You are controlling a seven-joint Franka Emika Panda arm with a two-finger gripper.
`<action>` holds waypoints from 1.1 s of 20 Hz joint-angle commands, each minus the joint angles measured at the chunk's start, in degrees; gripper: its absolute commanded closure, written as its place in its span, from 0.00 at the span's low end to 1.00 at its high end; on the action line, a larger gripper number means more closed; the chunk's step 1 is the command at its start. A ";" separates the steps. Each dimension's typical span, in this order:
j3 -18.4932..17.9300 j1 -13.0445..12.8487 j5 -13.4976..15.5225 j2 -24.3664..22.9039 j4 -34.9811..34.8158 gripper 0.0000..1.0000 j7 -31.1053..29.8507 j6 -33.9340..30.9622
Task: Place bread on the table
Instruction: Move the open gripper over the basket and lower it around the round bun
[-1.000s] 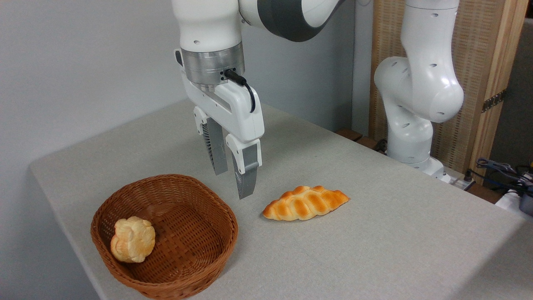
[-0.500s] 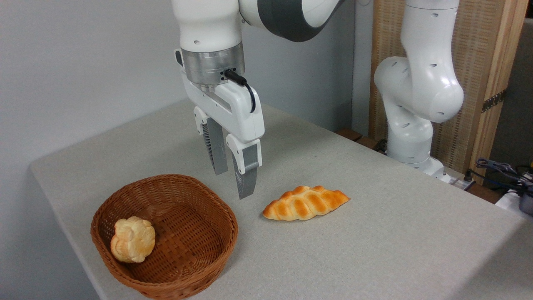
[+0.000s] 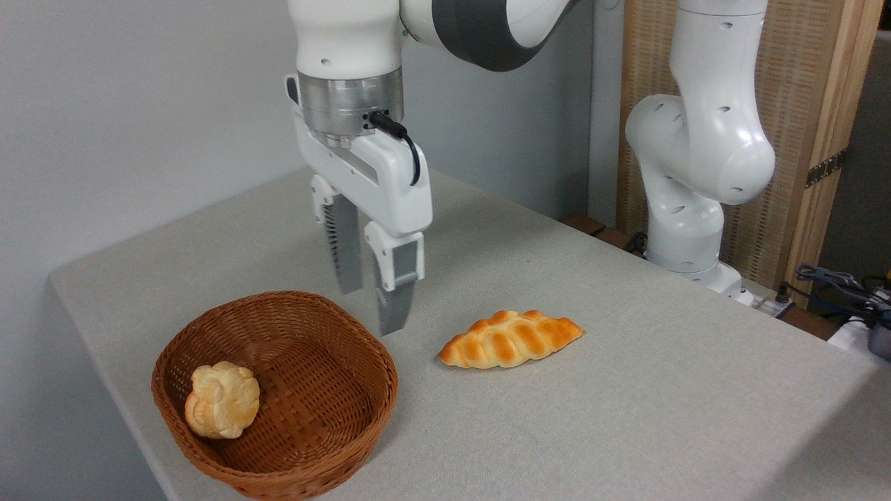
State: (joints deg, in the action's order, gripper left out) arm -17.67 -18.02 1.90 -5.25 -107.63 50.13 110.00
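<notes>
The bread (image 3: 223,409), a small pale-yellow lobed bun, leans against the left inner wall of the brown wicker basket (image 3: 348,362). The basket stands on the light grey table (image 3: 626,403) near its front left corner. My gripper (image 3: 370,309) hangs open and empty above the basket's far right rim, its fingers pointing straight down. It is well above and to the right of the bun and touches nothing.
A golden-orange braided loaf (image 3: 510,339) lies on the table just right of the gripper. The arm's white base (image 3: 689,229) stands at the table's far right edge. Cables (image 3: 842,285) lie at the right, off the table.
The gripper has shifted a little to the left, toward the basket, and its wrist has turned slightly. The bun, basket and loaf have stayed put.
</notes>
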 commanded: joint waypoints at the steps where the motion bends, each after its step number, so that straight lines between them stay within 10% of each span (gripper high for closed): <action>1: -0.17 -0.26 2.49 1.64 0.22 0.00 -5.27 7.49; 22: 6.77 -0.96 2.14 15.53 2.25 0.00 -38.87 28.68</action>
State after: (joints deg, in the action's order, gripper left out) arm -12.33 -18.96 3.46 8.12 -106.51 15.05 135.71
